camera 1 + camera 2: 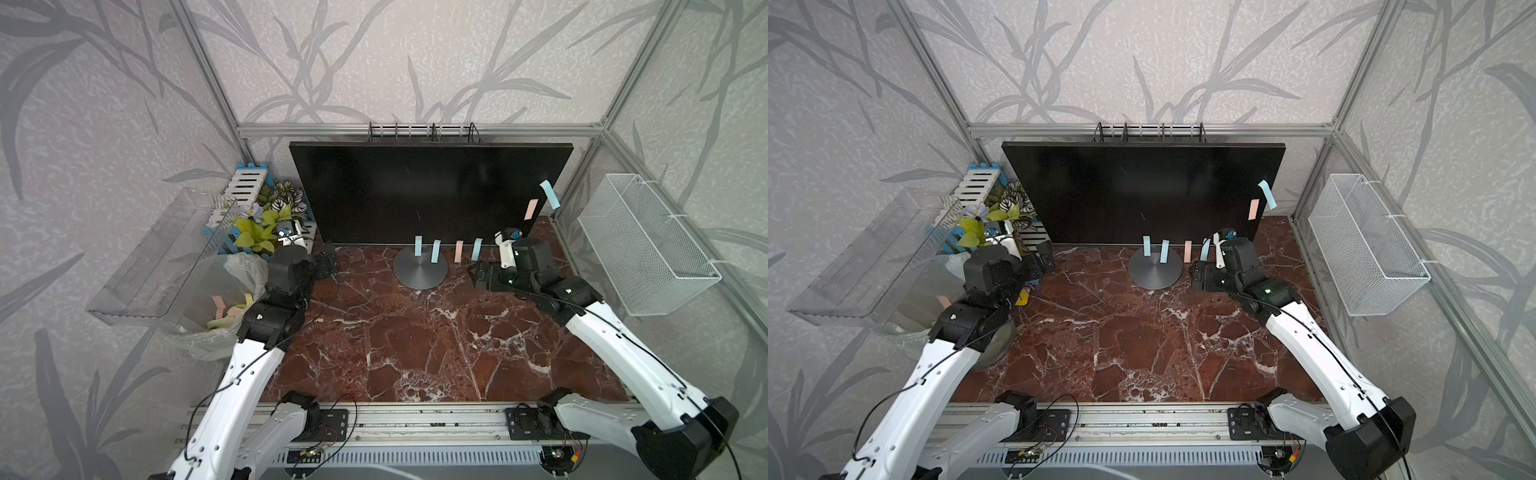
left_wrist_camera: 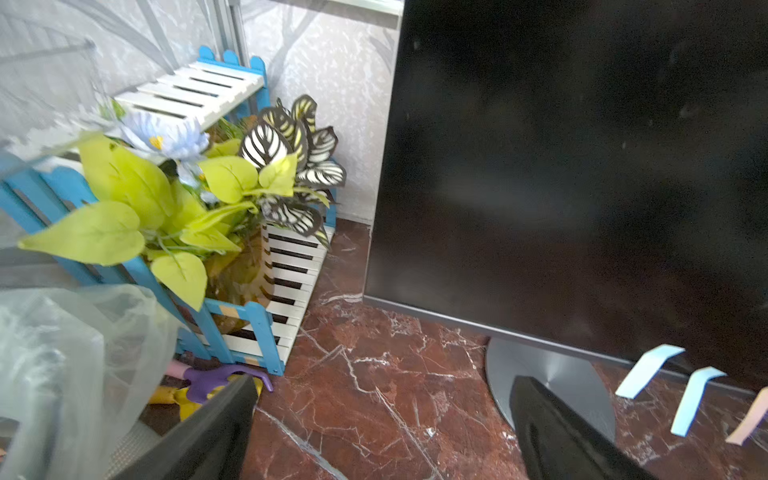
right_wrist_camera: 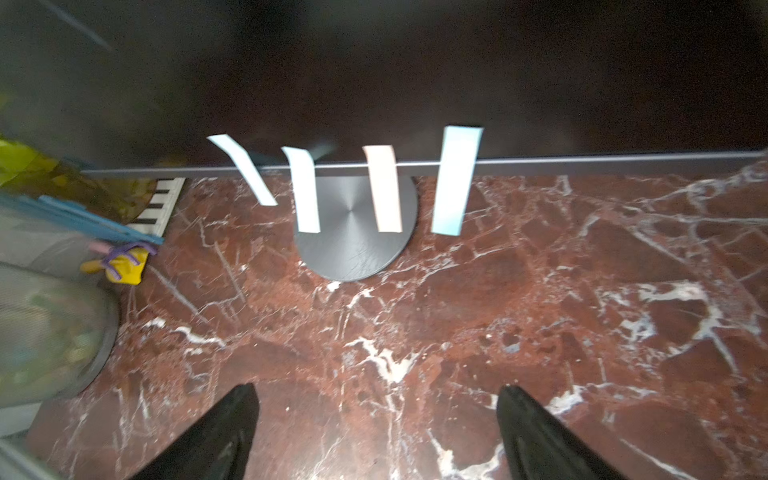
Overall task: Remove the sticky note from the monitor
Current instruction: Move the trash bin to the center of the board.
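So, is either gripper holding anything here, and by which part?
Nothing is held. The left gripper and the right gripper both stand open and empty; the right one faces the notes hanging from the monitor, without touching them.

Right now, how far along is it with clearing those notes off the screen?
Looks partly done: several binned notes lie in the bagged bin. In hand: nothing; the right hand is open, facing the bottom-edge notes. Left: six on the monitor, those four plus two side notes at the edge toward the wire basket.
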### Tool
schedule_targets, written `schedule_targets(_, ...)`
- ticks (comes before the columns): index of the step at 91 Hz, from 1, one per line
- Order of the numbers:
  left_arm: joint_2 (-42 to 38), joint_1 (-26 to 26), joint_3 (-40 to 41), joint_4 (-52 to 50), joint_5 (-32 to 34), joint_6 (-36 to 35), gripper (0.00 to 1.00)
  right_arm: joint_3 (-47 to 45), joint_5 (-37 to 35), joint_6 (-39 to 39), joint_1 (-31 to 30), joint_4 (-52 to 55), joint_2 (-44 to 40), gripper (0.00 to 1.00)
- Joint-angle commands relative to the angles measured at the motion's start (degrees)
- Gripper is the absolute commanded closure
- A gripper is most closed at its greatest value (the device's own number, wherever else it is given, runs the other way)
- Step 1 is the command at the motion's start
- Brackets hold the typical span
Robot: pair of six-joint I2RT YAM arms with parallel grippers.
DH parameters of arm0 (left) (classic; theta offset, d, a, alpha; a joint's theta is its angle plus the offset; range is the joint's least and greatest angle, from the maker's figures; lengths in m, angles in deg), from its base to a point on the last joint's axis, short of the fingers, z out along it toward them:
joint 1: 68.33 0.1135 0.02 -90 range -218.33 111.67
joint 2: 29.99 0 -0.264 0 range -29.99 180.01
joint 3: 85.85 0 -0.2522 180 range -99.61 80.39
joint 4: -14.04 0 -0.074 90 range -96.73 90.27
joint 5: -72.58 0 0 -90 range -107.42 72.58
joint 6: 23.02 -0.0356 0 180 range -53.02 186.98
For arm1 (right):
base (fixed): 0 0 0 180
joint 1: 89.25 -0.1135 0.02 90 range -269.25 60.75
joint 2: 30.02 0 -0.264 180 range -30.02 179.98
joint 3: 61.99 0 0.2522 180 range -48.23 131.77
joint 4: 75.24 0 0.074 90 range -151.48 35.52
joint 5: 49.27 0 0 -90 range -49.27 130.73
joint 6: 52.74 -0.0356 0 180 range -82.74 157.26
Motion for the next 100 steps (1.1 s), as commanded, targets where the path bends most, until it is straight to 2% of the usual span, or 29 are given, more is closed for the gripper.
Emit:
schedule_targets(1,5.5,-0.2,-10.1,-14.2,4.8,-2.7,0.00,3.1,-0.9,-4.2,-3.8,4.1,3.0,0.06)
schedule_targets(14,11.9,0.0,-20.1,-23.8,9.8,-2.7,0.00,8.0,-0.1,-4.6,-7.7,5.4,6.8,0.07)
schedule_targets(26,13.3,1.0,-21.7,-28.1,12.5,-0.6,0.00,11.6,0.5,-2.5,-9.4,6.8,9.9,0.08)
schedule_targets(43,11.2,3.7,-19.6,-33.0,15.3,3.0,0.00,13.2,0.7,0.0,-9.9,7.9,11.3,0.07)
schedule_targets(57,9.6,8.1,-17.1,-34.2,15.3,3.1,0.00,12.3,0.1,1.4,-9.9,7.4,10.9,0.07)
schedule_targets(78,9.5,14.7,-13.6,-31.9,12.4,1.8,0.00,12.3,-1.8,4.3,-9.8,8.0,10.1,0.06)
schedule_targets(100,9.4,20.5,-6.2,-25.7,8.9,0.5,0.00,13.7,-2.7,5.9,-9.3,9.4,10.2,0.05)
